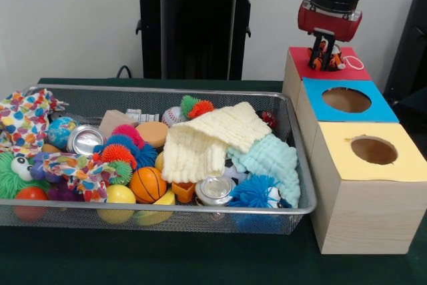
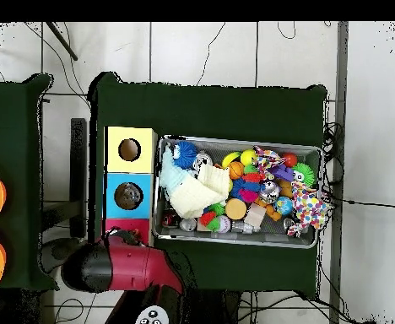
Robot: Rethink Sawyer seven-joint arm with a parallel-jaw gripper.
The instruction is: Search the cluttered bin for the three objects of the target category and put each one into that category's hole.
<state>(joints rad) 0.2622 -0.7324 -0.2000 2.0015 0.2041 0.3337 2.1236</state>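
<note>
The gripper (image 1: 325, 55) hangs over the red-topped box (image 1: 299, 63) at the far right corner of the table (image 1: 167, 258), its black fingers clenched on a small orange, black and white toy (image 1: 329, 57) that sits right at the box's top. A thin white loop (image 1: 357, 63) lies on the red surface just beside it. The blue-topped box (image 1: 383, 108) and yellow-topped box (image 1: 407, 158) stand in a row toward the near edge, each showing an open round hole. The bin (image 1: 293, 209) rests along the boxes' side, filling the table's middle, heaped with balls, spiky toys, cans, a cream cloth (image 1: 203, 141) and a mint cloth (image 1: 273, 158).
</note>
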